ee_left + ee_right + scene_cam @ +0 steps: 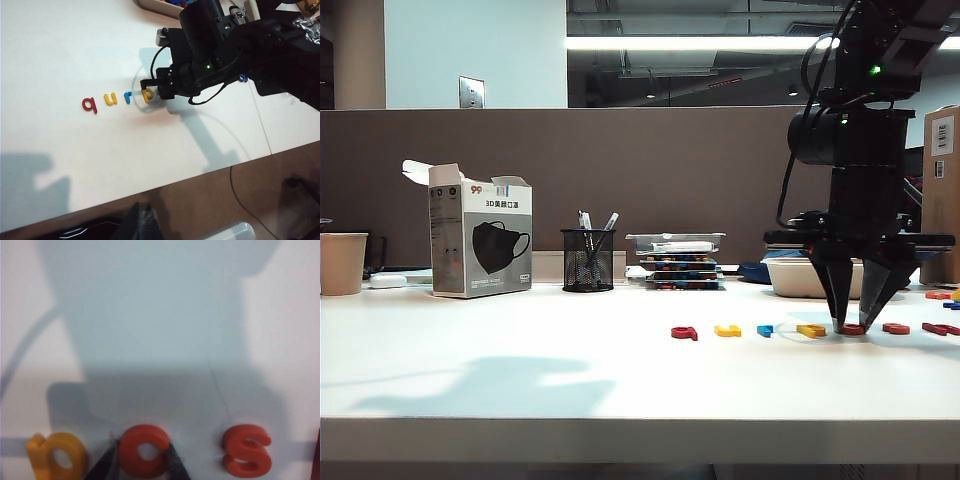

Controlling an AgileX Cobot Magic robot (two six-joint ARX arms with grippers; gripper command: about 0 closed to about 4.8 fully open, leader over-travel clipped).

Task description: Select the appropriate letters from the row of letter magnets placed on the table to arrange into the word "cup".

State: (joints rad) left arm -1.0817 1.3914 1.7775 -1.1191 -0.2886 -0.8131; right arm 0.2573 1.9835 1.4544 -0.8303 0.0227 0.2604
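Along the table's (520, 370) back edge, from the left, stood a paper cup (342, 263), a mask box (480, 240), a mesh pen holder (588, 260), a stack of trays (678, 262) and a white bin (800, 277) behind the right arm. Nearer the front edge lay the row of letter magnets: a dark red q (684, 332), a yellow u (727, 330), a small blue r (765, 330), a yellow p (811, 330), then the orange-red c (852, 328) and a red s (896, 328), with more letters towards the right edge. The right gripper (850, 325) stood tips-down on the table, its 2 fingers (105, 465) pinched narrowly against both sides of the c, the p just beside 1 finger. The left gripper was shut on nothing; its wrist camera looked across the row from well apart.
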